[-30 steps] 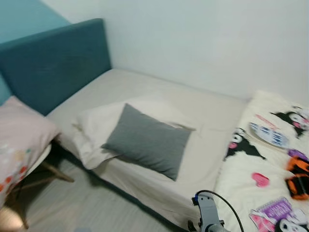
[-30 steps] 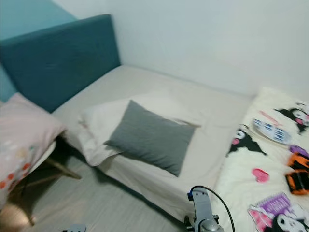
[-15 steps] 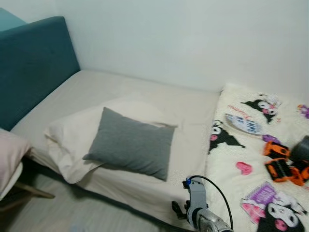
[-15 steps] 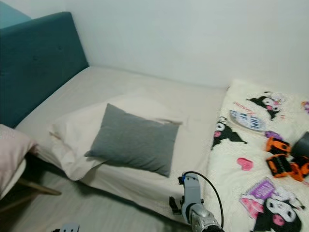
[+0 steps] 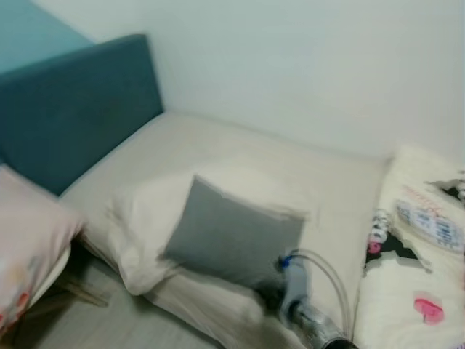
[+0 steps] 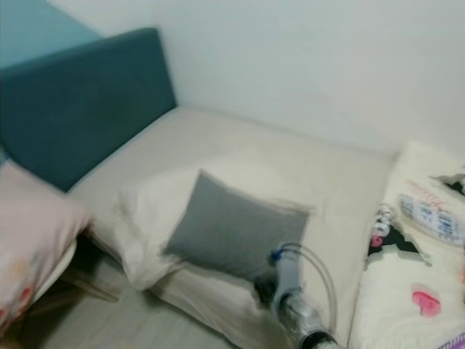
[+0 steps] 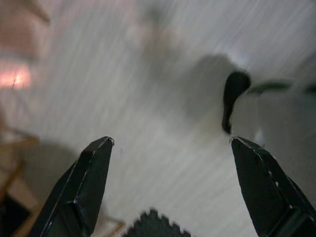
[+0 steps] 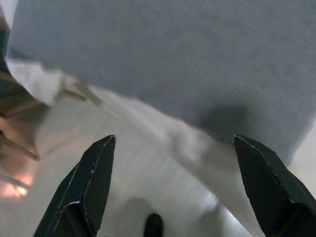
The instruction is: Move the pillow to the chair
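Lowest in frame, your right gripper (image 8: 173,187) hangs with fingers spread wide, empty, at the near edge of the one grey pillow (image 5: 232,236). Your left gripper (image 7: 170,185), also spread, faces bare floor (image 7: 148,98). The grey pillow lies mid-frame on one white pillow (image 5: 145,214). One pink pillow (image 5: 29,247) sits lower left, one teal headboard (image 5: 73,102) upper left.

we see a teal headboard (image 5: 76,109) far beyond our right claw, a cartoon-print blanket (image 5: 425,240) just to its right, and pale floor (image 7: 148,123) under our left claw.
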Available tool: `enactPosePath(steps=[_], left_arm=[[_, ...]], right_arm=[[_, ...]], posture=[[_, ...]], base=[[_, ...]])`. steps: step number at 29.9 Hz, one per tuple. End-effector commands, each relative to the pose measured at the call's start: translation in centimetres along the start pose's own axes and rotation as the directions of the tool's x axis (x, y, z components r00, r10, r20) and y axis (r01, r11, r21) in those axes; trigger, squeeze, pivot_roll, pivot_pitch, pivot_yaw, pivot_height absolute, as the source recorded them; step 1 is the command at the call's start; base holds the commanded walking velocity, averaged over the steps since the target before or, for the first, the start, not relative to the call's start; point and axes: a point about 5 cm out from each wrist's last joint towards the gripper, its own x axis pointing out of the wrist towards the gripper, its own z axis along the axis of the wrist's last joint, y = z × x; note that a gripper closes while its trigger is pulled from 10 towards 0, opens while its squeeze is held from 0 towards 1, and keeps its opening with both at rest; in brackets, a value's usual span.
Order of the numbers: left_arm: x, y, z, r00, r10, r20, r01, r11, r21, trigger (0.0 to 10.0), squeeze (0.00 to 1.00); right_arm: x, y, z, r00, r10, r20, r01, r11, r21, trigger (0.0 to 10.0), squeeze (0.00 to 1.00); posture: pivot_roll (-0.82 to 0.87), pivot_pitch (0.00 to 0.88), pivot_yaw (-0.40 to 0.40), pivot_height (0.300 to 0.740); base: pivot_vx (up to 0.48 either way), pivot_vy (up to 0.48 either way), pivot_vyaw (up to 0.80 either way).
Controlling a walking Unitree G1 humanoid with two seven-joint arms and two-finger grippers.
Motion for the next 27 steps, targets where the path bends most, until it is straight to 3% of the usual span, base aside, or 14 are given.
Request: enactPosePath(steps=[1,4,10,15,20,23,27], left_arm=[[0.1,-0.3,0.7,1.000,-0.005,0.019,0.005,1.000,-0.011,10.0,0.00],[0.0,-0.6,0.5,1.000,-0.009,0.016,0.009,1.000,-0.020,10.0,0.00],[0.0,-0.7,0.4,1.000,-0.009,0.022,0.009,1.000,-0.023,10.0,0.00],[0.1,1.6,2.0,0.993,0.074,0.094,-0.060,0.988,-0.143,10.0,0.00],[-0.1,4.2,4.1,0.974,0.150,0.171,-0.105,0.964,-0.246,10.0,0.00],[-0.2,5.3,5.0,0.965,0.180,0.191,-0.126,0.957,-0.263,10.0,0.00],[-0.2,5.4,5.0,0.965,0.183,0.188,-0.132,0.958,-0.253,10.0,0.00]], right_arm=[[-0.5,-1.5,-0.6,0.999,-0.047,-0.017,0.047,0.998,0.029,10.0,0.00],[-0.5,-1.6,-0.5,0.998,-0.057,-0.008,0.057,0.998,0.038,10.0,0.00],[-0.7,-2.6,-0.3,0.991,-0.136,0.001,0.136,0.988,0.079,10.0,0.00],[-1.5,-5.4,0.3,0.962,-0.272,-0.015,0.268,0.939,0.213,10.0,0.00],[-2.1,-7.1,0.8,0.948,-0.319,0.003,0.303,0.904,0.300,10.0,0.00],[-2.5,-8.0,1.2,0.937,-0.349,0.014,0.323,0.882,0.343,10.0,0.00],[-2.7,-8.5,1.4,0.933,-0.359,0.027,0.317,0.855,0.410,10.0,0.00]], posture=[[-0.13,0.012,0.047,0.740],[-0.13,0.012,0.048,0.740],[-0.13,0.015,0.050,0.740],[-0.13,0.019,0.051,0.735],[-0.12,0.016,0.050,0.710],[-0.12,0.011,0.052,0.695],[-0.13,0.004,0.057,0.675]], base=[[0.000,0.000,-0.77],[0.000,0.000,-0.75],[0.000,0.000,0.00],[0.000,0.000,0.00],[0.000,0.000,0.00],[0.000,0.000,0.00],[0.000,0.000,0.00]])
